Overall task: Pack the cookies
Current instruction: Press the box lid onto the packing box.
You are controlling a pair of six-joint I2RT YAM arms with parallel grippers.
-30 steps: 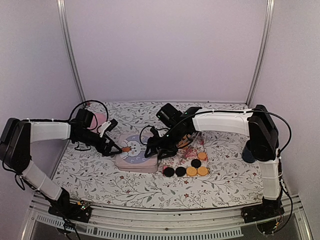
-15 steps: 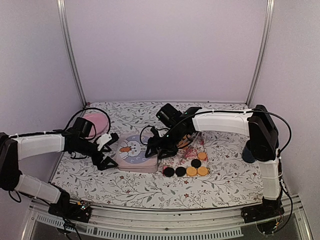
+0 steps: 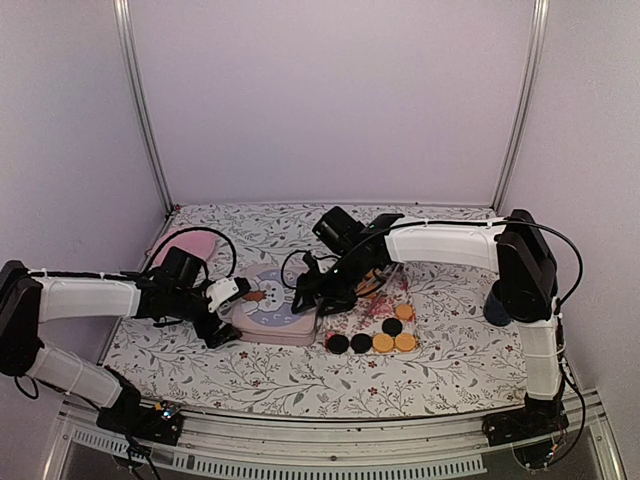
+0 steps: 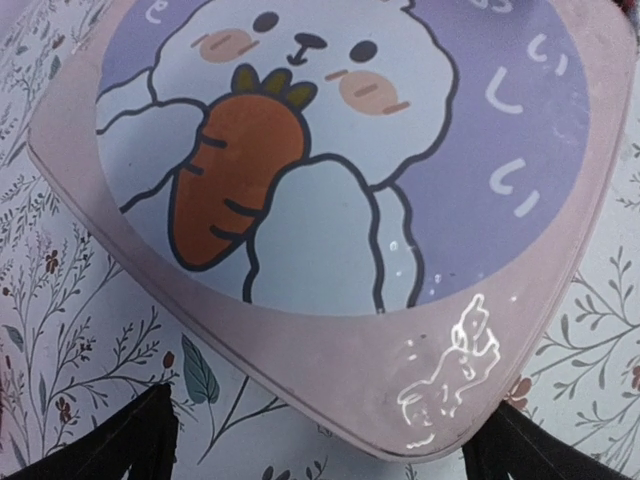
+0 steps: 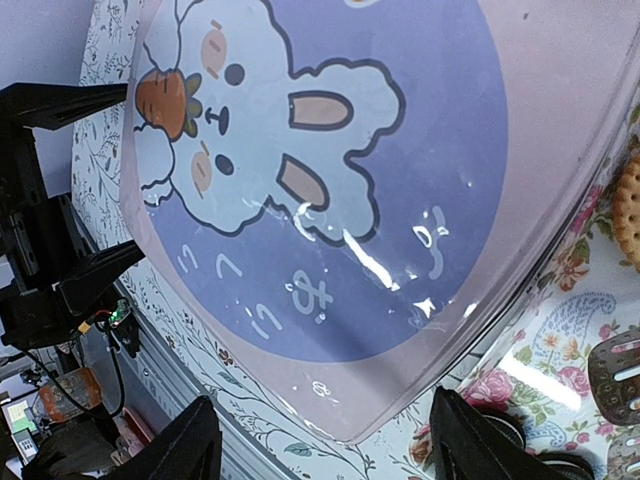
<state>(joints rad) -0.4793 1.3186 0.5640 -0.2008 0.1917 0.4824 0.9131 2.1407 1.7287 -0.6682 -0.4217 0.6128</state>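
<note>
Flower-printed tablecloth (image 3: 250,372) across the table, inside pale lilac walls (image 3: 330,100) with metal uprights (image 3: 140,110). At centre, square pink tin (image 3: 268,308) with rabbit-and-carrot lid on. Just right of it, on rose-patterned mat (image 5: 560,330), small round cookies (image 3: 382,342), black and golden-orange, lying loose. Left gripper (image 3: 230,312) spread wide around tin's near-left corner. Right gripper (image 3: 312,300) also spread, astride right-hand corner, contact not discernible. Far left, round pink plate (image 3: 190,243). Dark blue object (image 3: 497,305) beside right arm.
</note>
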